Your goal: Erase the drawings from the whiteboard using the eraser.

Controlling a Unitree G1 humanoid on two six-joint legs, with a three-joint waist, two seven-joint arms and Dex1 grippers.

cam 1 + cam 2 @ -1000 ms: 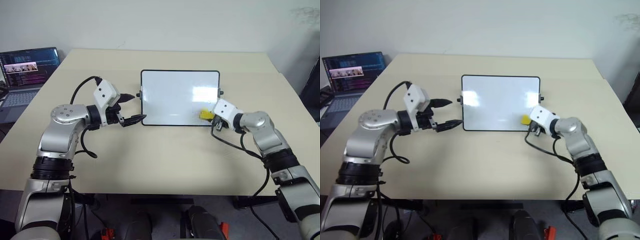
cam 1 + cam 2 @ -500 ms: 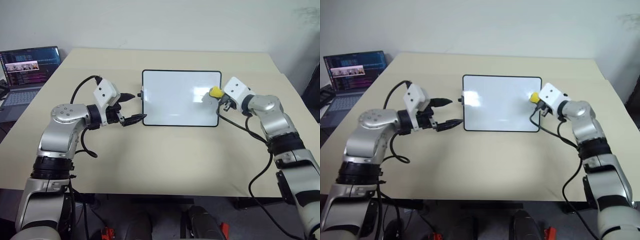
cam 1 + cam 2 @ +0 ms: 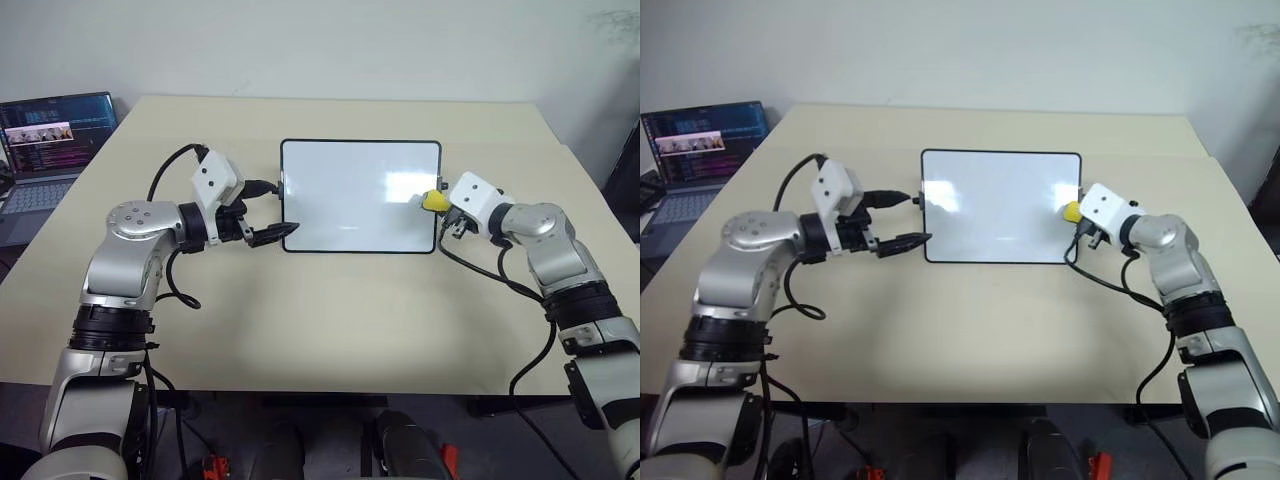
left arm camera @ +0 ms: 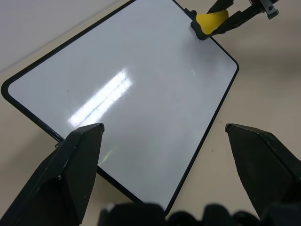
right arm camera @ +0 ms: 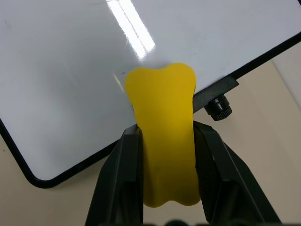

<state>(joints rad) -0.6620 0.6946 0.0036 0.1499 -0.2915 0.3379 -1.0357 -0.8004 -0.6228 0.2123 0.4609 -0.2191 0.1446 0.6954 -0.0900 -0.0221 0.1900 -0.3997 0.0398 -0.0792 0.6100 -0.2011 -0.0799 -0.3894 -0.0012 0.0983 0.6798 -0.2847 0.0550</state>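
Right end effector (image 3: 440,204) clamped on eraser (image 3: 433,202), pressed at whiteboard's (image 3: 350,190) 3 o'clock edge. Board surface extends toward 9 o'clock from eraser, long axis 9-to-3. No drawings visible. Left end effector (image 3: 272,211) spread wide, empty, at 9 o'clock edge.

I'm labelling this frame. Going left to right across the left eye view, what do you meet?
Laptop → left gripper, open → whiteboard → yellow eraser → right gripper, shut on the eraser.
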